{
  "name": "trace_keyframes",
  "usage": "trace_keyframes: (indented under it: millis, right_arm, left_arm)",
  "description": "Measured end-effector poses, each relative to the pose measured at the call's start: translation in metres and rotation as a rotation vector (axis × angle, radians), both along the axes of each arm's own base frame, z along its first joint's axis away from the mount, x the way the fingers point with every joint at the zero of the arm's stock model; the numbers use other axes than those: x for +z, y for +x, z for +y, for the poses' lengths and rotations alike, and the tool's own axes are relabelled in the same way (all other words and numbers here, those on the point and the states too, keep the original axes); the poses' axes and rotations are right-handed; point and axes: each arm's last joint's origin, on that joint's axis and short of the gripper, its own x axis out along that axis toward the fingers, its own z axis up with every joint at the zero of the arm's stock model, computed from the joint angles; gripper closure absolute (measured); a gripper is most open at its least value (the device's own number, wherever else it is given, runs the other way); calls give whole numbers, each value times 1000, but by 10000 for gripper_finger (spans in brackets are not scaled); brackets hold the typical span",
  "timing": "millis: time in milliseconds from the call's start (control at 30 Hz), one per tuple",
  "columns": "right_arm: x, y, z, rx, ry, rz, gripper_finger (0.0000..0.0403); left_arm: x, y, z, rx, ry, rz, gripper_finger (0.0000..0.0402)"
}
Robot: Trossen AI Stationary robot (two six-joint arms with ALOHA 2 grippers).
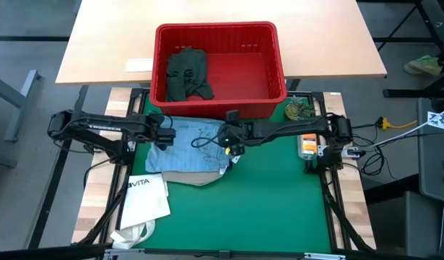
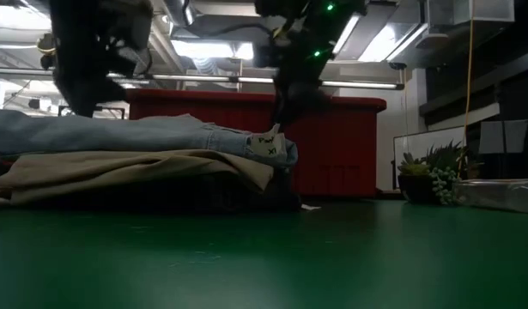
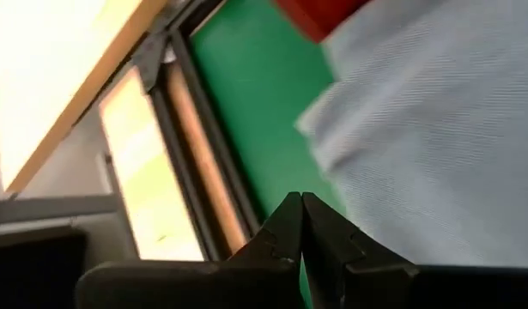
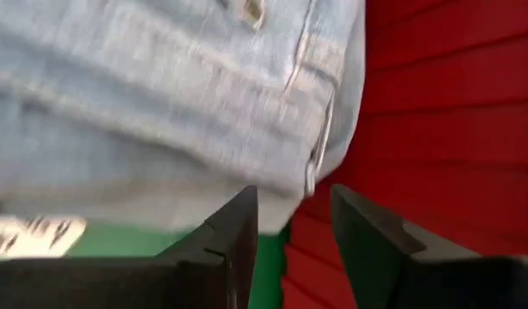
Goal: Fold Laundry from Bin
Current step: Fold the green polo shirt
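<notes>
Nearest the front edge of the green bench (image 1: 279, 217) lies the white tote (image 1: 146, 196), off to the left and no part of the job. Behind it sits the pile: khaki trousers (image 1: 196, 178) underneath, light jeans (image 1: 185, 144) on top, their waistband corner with a paper tag at the pile's right end. Farther back stands the red bin (image 1: 222, 32), holding one dark green piece (image 1: 187, 72).

The step in hand looks like squaring the jeans on the pile. To do it well, I'd take hold at the waistband corner and the opposite edge together, lift only the denim so the khaki stays flat, and pull evenly to keep creases out.

The right gripper (image 4: 294, 236) reaches in from the right, low over the waistband corner beside the bin wall, fingers parted to a middling gap with nothing between them. The left gripper (image 3: 302, 225) reaches in from the left above the jeans' left edge, fingers pressed together and empty.
</notes>
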Motion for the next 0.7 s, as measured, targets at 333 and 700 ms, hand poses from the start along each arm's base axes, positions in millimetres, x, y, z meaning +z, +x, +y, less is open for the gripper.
trace_keyframes:
  millis: [333,700]
  right_arm:
    - [38,-28,8,54,91,-12,256]
    - [86,-32,4,158,-206,-154,256]
  left_arm:
    - [42,20,-36,-215,-79,-160,400]
    - [49,40,-65,-363,-20,-391,400]
